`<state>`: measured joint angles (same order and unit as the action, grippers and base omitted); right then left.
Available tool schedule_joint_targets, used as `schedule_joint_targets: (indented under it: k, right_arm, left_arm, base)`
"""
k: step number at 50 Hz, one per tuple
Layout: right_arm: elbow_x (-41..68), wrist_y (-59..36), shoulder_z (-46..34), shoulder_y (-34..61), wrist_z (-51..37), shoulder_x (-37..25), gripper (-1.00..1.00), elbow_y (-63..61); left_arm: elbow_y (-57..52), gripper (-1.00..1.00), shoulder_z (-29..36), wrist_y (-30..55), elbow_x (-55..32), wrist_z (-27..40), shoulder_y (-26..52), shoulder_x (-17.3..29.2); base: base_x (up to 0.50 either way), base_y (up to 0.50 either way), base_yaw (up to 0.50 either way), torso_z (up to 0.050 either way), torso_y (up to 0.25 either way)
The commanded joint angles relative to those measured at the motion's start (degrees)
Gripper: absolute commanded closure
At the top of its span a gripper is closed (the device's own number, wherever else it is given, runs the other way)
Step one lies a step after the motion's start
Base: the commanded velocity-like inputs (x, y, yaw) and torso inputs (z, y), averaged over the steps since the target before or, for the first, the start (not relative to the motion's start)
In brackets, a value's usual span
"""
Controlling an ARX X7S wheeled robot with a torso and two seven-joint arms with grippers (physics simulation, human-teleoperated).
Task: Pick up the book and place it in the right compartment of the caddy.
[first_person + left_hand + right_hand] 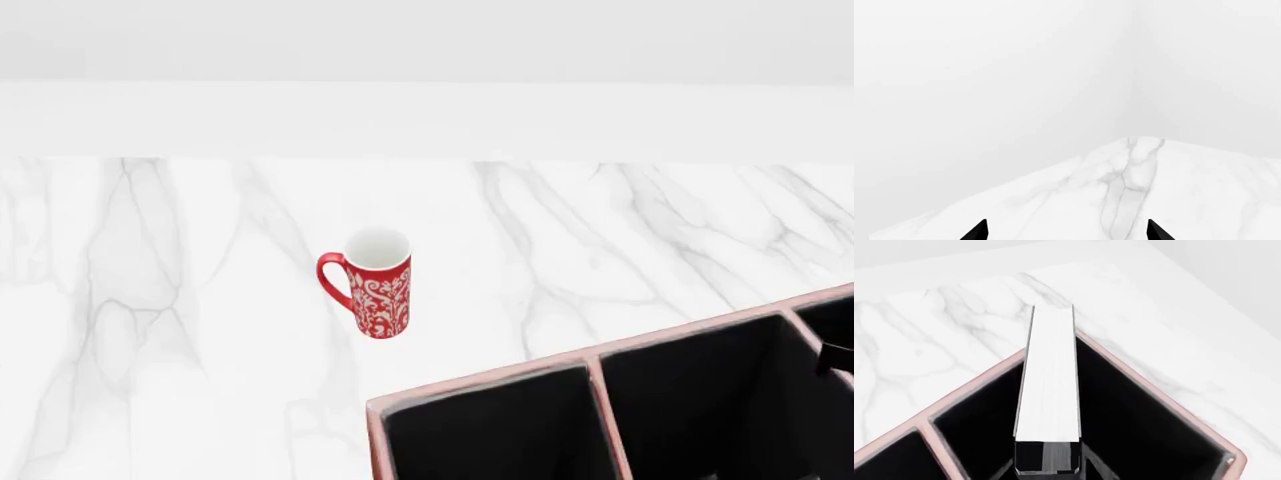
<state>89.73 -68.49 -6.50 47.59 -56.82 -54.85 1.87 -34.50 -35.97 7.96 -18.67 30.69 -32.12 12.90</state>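
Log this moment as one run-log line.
book: held by right gripper over caddy end compartment | left gripper: open, idle | mug: upright on counter

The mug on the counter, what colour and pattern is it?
The mug is red with a white swirling floral pattern and a white interior, best seen in the head view.
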Motion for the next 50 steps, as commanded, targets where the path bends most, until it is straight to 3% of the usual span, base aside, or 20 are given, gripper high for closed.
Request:
schedule_joint_targets:
  k: [1, 26, 36, 41, 44, 50]
  right_arm:
    - [-1.2, 0.2, 0.7, 0.5, 0.6, 0.1, -1.00, 0.3]
    - [-0.8, -0.2, -0.3, 2.4, 0.5, 0.5, -1.00, 0.8]
    - [-1.9, 0.0, -1.3, 10.1, 0.0, 2.3, -1.00, -0.2]
    - [-8.0, 2.5, -5.2, 13.0, 4.0, 6.3, -1.00, 0.2]
    - [-10.0, 3.4, -6.9, 13.8, 5.9, 8.2, -1.00, 0.8]
    - [-17.1, 7.4, -12.9, 15.8, 12.5, 14.0, -1.00, 3.2]
  left_arm:
    - [0.2, -1.00, 0.4, 0.0, 0.2, 0.1, 0.2, 0.0]
    - [-0.4, -1.00, 0.3, 0.7, -0.2, 0.4, 0.2, 0.6]
    - [-5.4, -1.00, 1.2, 8.1, -2.2, 1.7, 2.6, 4.5]
    - [-8.9, -1.00, 7.6, 20.8, -4.9, 2.8, 12.0, 13.0]
    - [-8.4, -1.00, 12.1, 24.9, -6.6, 2.2, 18.0, 16.1]
    - [-3.2, -1.00, 25.4, 31.7, -8.3, 0.2, 37.2, 19.7]
  base:
    - [0.00, 0.00, 0.00, 0.000, 0.000]
    - [0.00, 0.00, 0.00, 0.000, 0.000]
    - [0.00, 0.00, 0.00, 0.000, 0.000]
    - [0.00, 0.00, 0.00, 0.000, 0.000]
    - [0.00, 0.00, 0.00, 0.000, 0.000]
    - [0.00, 0.00, 0.00, 0.000, 0.000]
